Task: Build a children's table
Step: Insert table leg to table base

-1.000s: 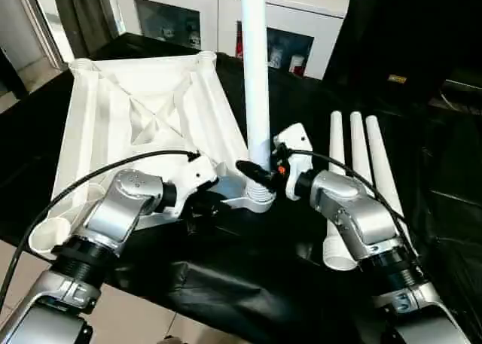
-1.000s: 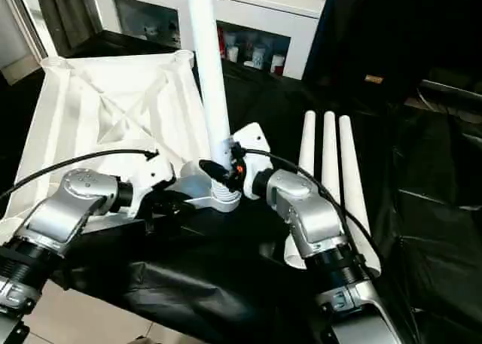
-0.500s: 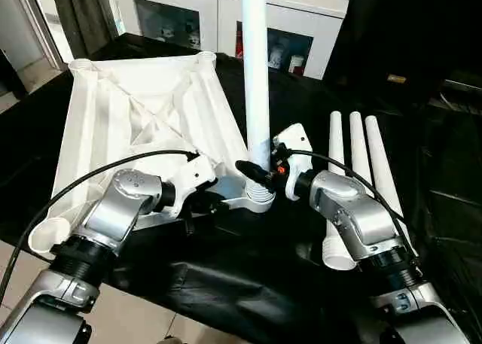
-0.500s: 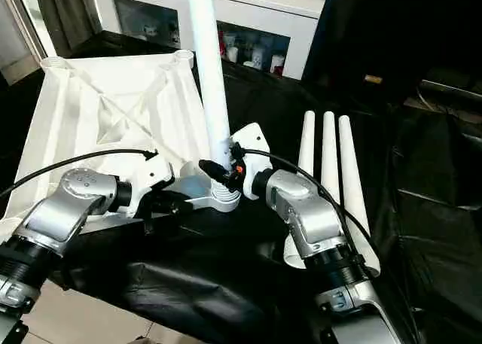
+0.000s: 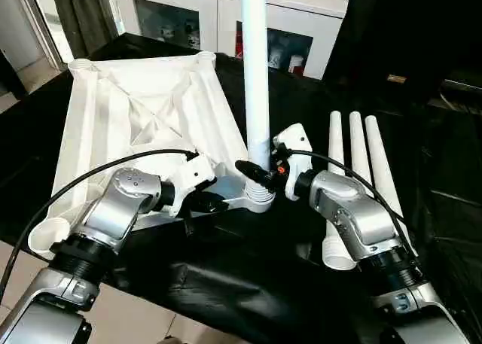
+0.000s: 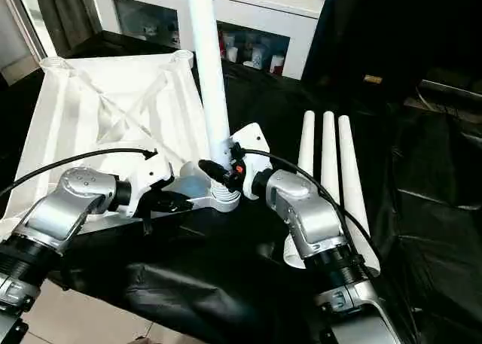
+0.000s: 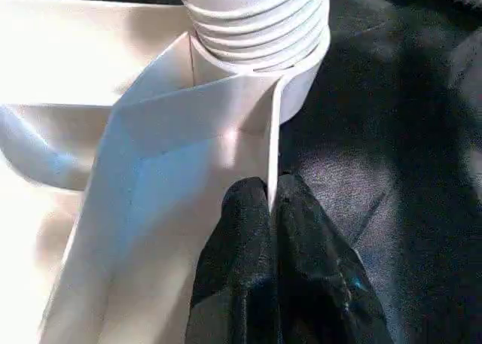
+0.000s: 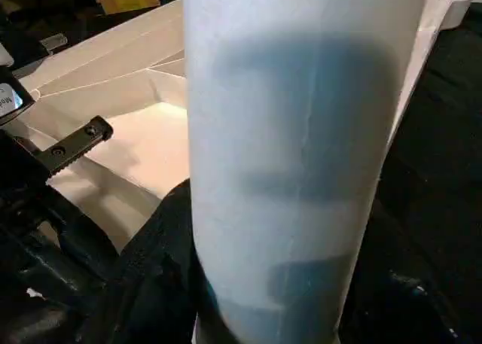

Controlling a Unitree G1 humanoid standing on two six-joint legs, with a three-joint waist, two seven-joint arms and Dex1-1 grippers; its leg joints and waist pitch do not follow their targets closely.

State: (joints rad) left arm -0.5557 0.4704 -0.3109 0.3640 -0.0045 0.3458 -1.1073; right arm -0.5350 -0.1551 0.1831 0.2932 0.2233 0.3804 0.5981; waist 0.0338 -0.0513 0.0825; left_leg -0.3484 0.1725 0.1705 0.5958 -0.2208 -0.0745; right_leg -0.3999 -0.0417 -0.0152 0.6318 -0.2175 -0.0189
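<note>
Left eye view: tabletop point(image 5: 143, 111) upside down on black cloth point(image 5: 248, 276), ribbed underside up, filling the left half of the work area. 1 upright leg point(image 5: 254, 73) standing in the near corner socket point(image 5: 258, 199), threaded end seated there. 3 spare legs point(image 5: 352, 178) lying side by side to the right, well apart from the socket. White cabinet point(image 5: 218, 16) behind, out of the way.

Right gripper point(image 5: 254, 175) clasped around the upright leg just above the socket. Left gripper point(image 7: 271, 208) pinched tight on the thin tabletop rim point(image 7: 273, 156) beside the socket.

Step in hand, by judgement: seating the first leg. Best done keeping the leg plumb, bracing the rim firmly against twist, turning without cross-threading.

In the way: the left arm's cable point(image 5: 90, 178) draped over the tabletop; loose cloth folds near the front edge.
</note>
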